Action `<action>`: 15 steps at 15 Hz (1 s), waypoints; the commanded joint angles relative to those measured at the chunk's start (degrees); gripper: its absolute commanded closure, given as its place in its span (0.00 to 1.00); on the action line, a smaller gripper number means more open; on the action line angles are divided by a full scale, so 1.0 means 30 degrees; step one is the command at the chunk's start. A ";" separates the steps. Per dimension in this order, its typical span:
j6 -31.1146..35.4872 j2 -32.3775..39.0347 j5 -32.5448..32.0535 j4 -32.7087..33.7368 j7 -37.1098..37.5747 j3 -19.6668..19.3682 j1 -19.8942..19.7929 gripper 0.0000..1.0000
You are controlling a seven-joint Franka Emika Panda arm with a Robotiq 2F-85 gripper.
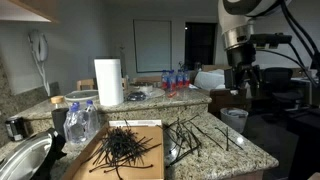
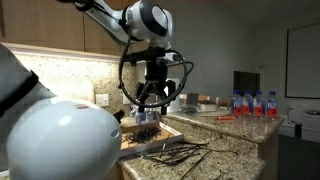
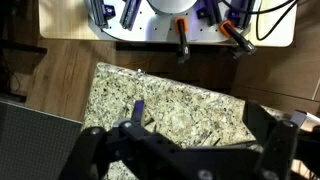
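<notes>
In an exterior view the gripper (image 1: 243, 80) hangs high at 2 o'clock, well above the granite counter (image 1: 250, 155), its fingers spread. The black sticks (image 1: 200, 135) lie scattered on the stone at 5 o'clock, with more heaped in a shallow cardboard box at 6 o'clock. A paper towel roll (image 1: 108, 82) stands at 10 o'clock and a whiteboard (image 1: 152, 45) hangs on the far wall. In an exterior view the gripper (image 2: 152, 100) sits at centre, wide and holding nothing, with the black sticks (image 2: 175, 150) below it on the granite counter (image 2: 235, 135) and wooden wall cabinets (image 2: 40, 20) at 11 o'clock. In the wrist view the gripper (image 3: 190, 150) opens wide at 6 o'clock over the granite counter (image 3: 190, 100), with a wooden floor (image 3: 60, 65) at 9 o'clock and a white table (image 3: 70, 15) at 12.
</notes>
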 commanded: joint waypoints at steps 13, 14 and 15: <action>0.3944 0.0255 0.0294 -0.0052 0.0473 -0.0132 -0.0081 0.00; 0.5306 0.0789 0.0294 0.0034 0.0401 -0.0187 -0.0064 0.00; 0.6863 0.1246 0.0149 0.0002 0.0498 -0.0110 -0.0128 0.00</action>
